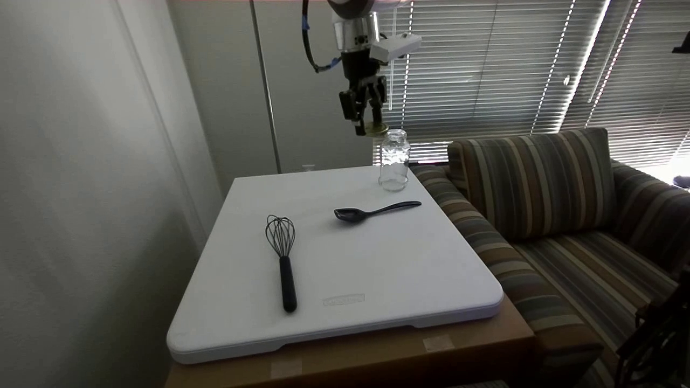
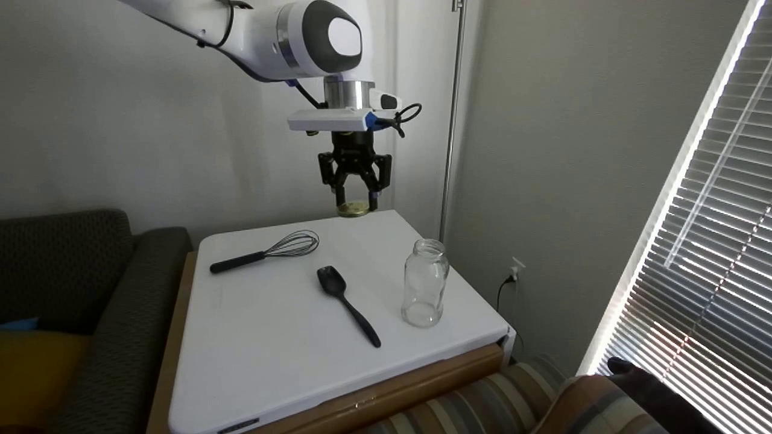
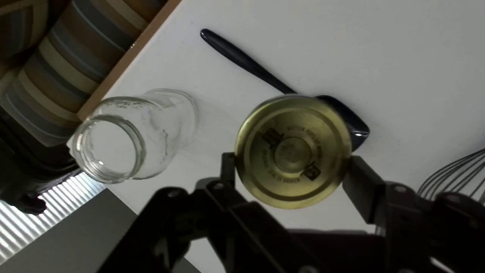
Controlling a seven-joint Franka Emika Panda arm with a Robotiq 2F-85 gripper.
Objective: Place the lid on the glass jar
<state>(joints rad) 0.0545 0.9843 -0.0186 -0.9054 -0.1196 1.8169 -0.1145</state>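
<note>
At far left in an exterior view I see one dark sofa (image 2: 142, 289), its arm just beside the white surface (image 2: 259, 337) and running along that edge. Next comes one whisk (image 2: 264, 254), lying flat with its black handle toward the sofa and its wires pointing right. Then one black spoon (image 2: 342, 296), also flat, aslant, its handle toward the near edge. From these two I have a broad open stretch of white down to the near side. Above the surface my pincer (image 2: 356, 204) hangs, holding one gold lid (image 2: 353, 211) by its rim, spread only as wide as the disc; the wrist view shows both fingers (image 3: 362, 185) against it, the disc hiding part of the spoon's bowl. Further right, one clear glass jar (image 2: 424, 283) stands upright, mouth uncovered, apart from the lid, with the spoon's handle near it. It sits close to a corner of the surface, so room there is narrow. Past that corner I have one striped armchair (image 2: 482, 410) low down, a grey wall (image 2: 543, 150) and, farthest right, window blinds (image 2: 711, 241).
</note>
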